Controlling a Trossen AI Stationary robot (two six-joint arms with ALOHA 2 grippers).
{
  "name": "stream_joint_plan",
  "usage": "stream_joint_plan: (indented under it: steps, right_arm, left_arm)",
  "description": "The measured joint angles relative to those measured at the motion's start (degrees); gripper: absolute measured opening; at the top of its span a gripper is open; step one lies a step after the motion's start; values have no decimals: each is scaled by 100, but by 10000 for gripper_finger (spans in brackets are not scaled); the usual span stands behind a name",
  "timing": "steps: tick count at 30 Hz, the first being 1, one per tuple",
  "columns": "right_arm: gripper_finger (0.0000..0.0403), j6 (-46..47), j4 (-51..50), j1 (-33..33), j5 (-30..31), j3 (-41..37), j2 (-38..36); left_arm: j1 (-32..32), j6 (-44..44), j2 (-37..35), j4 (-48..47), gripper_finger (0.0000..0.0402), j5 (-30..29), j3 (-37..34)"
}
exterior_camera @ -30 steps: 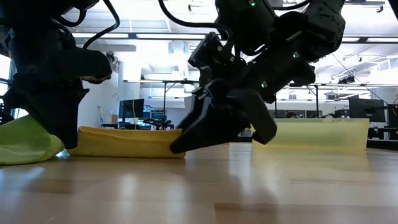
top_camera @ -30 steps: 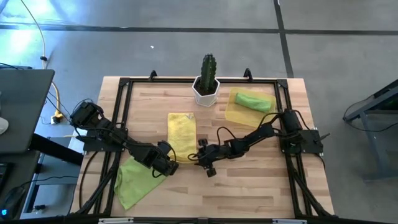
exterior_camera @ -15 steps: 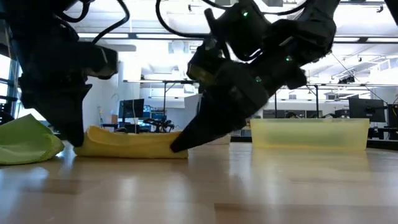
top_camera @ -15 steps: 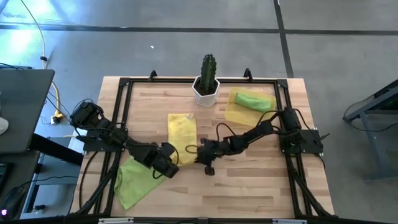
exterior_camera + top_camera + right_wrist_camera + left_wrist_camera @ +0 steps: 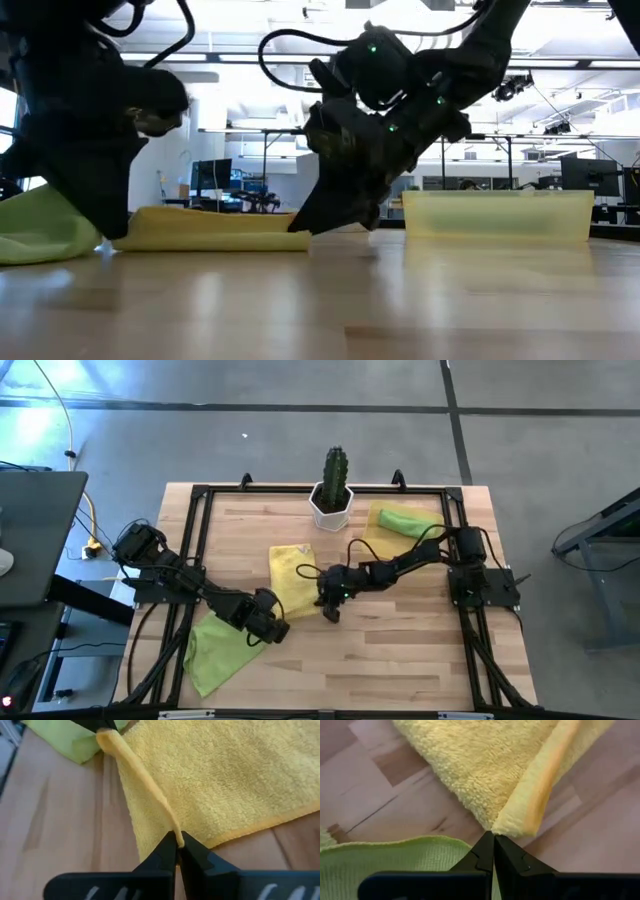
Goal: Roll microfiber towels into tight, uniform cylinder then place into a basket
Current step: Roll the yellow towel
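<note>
Your right end effector [image 5: 176, 840] is pinched on the near edge of the yellow towel [image 5: 292, 572], at its corner, with the cloth spreading away in front of the fingertips. Your left end effector [image 5: 493, 840] is pressed together on the opposite near corner of that same towel, and the flat green towel [image 5: 214, 646] lies just to the left of it on the desk [image 5: 400, 660]. Beyond your right arm, a rolled green towel [image 5: 407, 521] sits in the basket [image 5: 380, 545], beside the cactus pot [image 5: 331, 503].
</note>
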Motion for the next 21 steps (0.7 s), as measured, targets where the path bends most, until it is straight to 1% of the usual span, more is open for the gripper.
stream_joint_plan:
  steps: [5,9,11,14,18,21]
  right_arm:
    - [1,-413,-65,11,210,4,-7]
    - [6,-1218,-79,65,214,4,-8]
    - [22,-1620,-94,101,216,4,-44]
    - [60,-2151,-292,136,249,2,-279]
    - [114,-2374,-664,131,414,2,-794]
    - [140,-2380,-568,200,333,2,-975]
  left_arm:
    - [0,-118,0,62,0,-37,0]
    - [0,-122,0,18,0,-81,0]
    - [0,-129,0,-7,0,-81,0]
    - [0,-129,0,-19,0,-79,0]
    - [0,-129,0,-41,0,-79,0]
    - [0,-118,0,-41,0,-79,0]
